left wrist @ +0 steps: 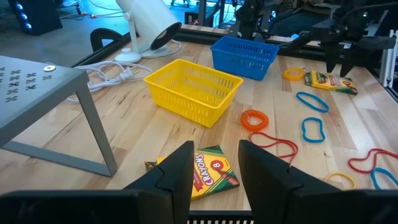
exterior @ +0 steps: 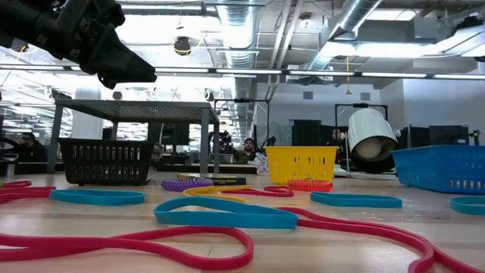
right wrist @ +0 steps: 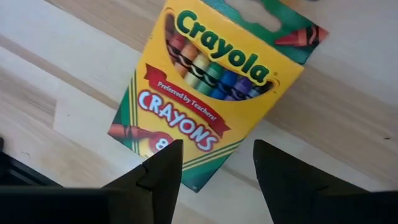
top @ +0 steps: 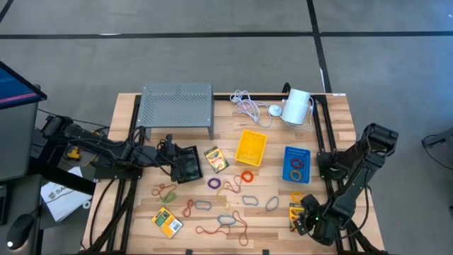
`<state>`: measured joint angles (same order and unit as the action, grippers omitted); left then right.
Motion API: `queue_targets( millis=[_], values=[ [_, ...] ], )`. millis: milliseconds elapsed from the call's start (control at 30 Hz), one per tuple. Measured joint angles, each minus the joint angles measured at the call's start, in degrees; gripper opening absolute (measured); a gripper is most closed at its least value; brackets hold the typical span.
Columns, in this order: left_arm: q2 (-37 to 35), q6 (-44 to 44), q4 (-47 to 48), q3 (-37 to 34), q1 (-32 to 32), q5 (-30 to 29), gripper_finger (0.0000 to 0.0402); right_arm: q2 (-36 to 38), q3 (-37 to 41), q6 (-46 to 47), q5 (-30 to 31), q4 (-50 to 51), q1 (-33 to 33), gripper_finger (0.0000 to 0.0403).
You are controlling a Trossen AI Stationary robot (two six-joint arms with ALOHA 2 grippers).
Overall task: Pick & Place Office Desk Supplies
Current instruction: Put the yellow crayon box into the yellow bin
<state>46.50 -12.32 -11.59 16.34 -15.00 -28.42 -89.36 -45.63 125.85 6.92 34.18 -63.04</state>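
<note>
My right gripper (right wrist: 217,162) points down, open, just above a yellow-green crayon box (right wrist: 208,87) that lies flat near the table's right front corner (top: 296,212). Its fingers stand over the box's lower end, apart from it as far as I can see. My left gripper (left wrist: 216,168) hovers open and empty above the black bin (top: 187,173), facing another crayon box (left wrist: 205,173). A yellow bin (top: 251,147) and a blue bin (top: 296,164), which has rubber bands inside, stand mid-table. Several coloured rubber bands (top: 225,202) lie scattered on the wood.
A grey perforated stand (top: 177,106) stands at the far left. A white cable (top: 248,108) and a white cylinder (top: 297,106) lie at the far edge. A third crayon box (top: 167,223) lies near the front left. Black frame rails (top: 322,142) run along the right side.
</note>
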Motion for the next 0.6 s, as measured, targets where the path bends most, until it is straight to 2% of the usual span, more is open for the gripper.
queue_targets(
  millis=[600],
  values=[
    [0.01,-0.02,0.01,0.00,-0.01,0.00,0.0123,-1.26,0.00,0.18,0.57,1.50,0.42,0.0182]
  ],
)
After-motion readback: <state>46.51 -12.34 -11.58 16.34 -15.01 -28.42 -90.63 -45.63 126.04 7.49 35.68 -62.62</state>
